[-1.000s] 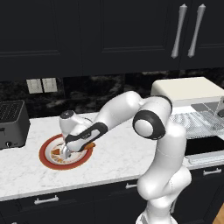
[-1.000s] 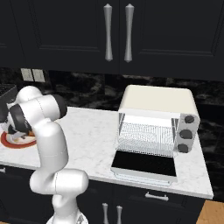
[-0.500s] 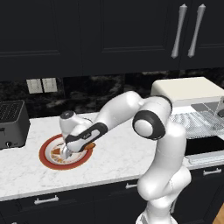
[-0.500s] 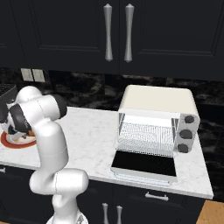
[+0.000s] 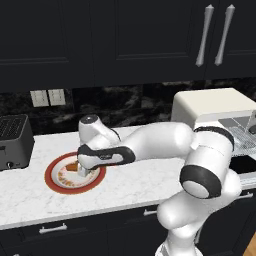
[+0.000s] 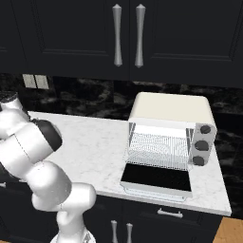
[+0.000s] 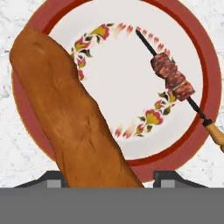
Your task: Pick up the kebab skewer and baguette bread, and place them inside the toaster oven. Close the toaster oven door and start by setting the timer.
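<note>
One white marble counter runs beneath dark cabinets.

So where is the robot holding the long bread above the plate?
Probably around its middle, from above. The baguette bread is already held up above the plate, a long loaf of even thickness, so the jaws straddle its narrow width. The kebab skewer lies apart on the other side, out of the way.
</note>
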